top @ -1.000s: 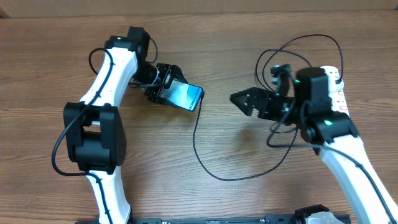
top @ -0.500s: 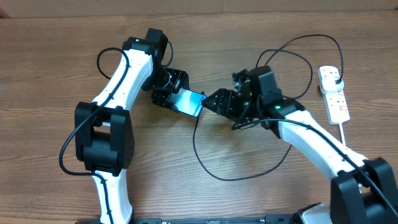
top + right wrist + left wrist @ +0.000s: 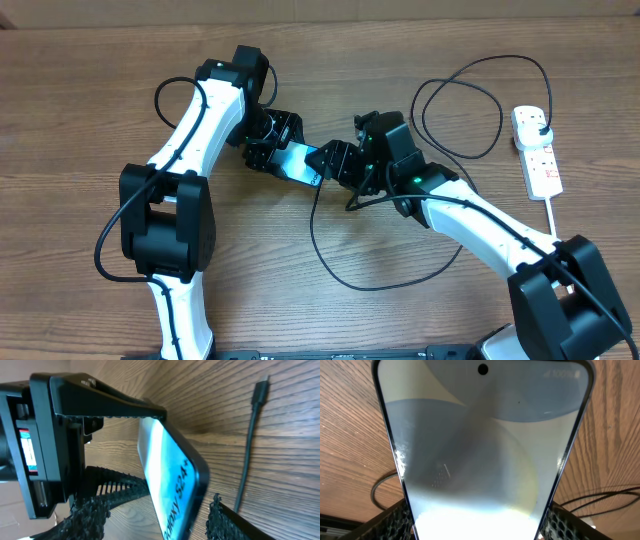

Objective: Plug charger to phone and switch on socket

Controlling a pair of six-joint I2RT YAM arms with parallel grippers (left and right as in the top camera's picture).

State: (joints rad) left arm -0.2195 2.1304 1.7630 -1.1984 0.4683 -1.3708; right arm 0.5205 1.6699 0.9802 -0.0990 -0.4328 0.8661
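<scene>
My left gripper (image 3: 268, 140) is shut on the phone (image 3: 298, 160), gripping its long edges and holding it tilted over the table. The phone's light-blue screen fills the left wrist view (image 3: 480, 450), with my fingers (image 3: 395, 520) at its sides. My right gripper (image 3: 335, 160) is open, and its jaws straddle the phone's free end (image 3: 170, 480) without closing on it. The charger's black cable (image 3: 330, 265) loops across the table. Its connector tip (image 3: 262, 385) lies loose on the wood beside the phone. Its black plug (image 3: 540, 122) sits in the white socket strip (image 3: 543, 165) at far right.
The charger cable makes large loops (image 3: 460, 100) between my right arm and the strip. The strip's white cord (image 3: 553, 215) runs toward the front edge. My left gripper's body (image 3: 55, 440) fills the left of the right wrist view.
My right arm has swung left from beside the socket strip to the phone, and its open jaws now sit around the phone's end. My left gripper has stayed almost still with the phone.
</scene>
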